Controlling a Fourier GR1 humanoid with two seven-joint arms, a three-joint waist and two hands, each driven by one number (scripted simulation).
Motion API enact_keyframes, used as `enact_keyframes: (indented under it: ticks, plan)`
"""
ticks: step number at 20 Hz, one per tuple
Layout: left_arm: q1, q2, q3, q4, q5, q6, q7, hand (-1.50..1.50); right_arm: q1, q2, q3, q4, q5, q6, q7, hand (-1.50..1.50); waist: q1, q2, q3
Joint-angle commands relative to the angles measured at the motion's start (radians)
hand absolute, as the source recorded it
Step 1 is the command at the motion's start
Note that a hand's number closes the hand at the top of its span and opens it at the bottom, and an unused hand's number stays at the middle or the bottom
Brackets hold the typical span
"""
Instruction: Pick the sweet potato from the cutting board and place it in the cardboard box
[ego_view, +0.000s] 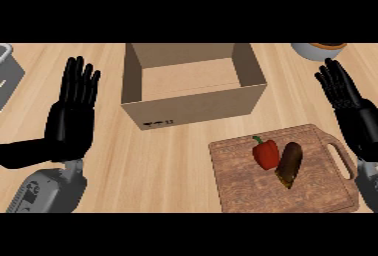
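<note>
Resting at 3 o'clock in the head view, the right hand (347, 107) is being held open, fingers straight and pointing toward 12 o'clock, and nothing is being gripped by it. At 9 o'clock the left hand (70, 117) is being held the same way: palm flat, fingers spread and upright, nothing in it. No object on the counter (162, 170) is being touched by either hand.

From the right hand toward 7 o'clock, the cutting board (244, 185) is being seen lying flat on the counter, its handle slot turned toward 3 o'clock, near that hand's wrist. 2 things are being carried by the board. The sweet potato (290, 162), dark brown and long, is lying near the board's middle, its thin end pointing toward 6 o'clock. A red pepper (266, 152) is lying just beside it at 9 o'clock; whether the 2 are touching cannot be told.

At 11 o'clock from the board, apart from it, the cardboard box (192, 107) is standing upright with its top open, and only bare cardboard is being shown inside. A round vessel (319, 50) is being cut off by the view's edge at 1 o'clock, and a grey object (7, 75) is being cut off at 10 o'clock.
</note>
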Motion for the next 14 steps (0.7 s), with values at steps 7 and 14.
enact_keyframes:
  ticks: [7,14]
  plan:
    - [0.152,0.266,0.012,0.187,-0.187,0.018,0.107,0.0,0.097,-0.298,0.15,0.078,0.367,-0.014,0.191,-1.5,0.068,0.041,-0.056]
    - [0.195,0.362,0.031,0.307,-0.269,0.021,0.2,0.0,0.366,-0.199,0.095,-0.051,0.321,-0.183,0.251,-1.5,-0.03,-0.002,-0.011]
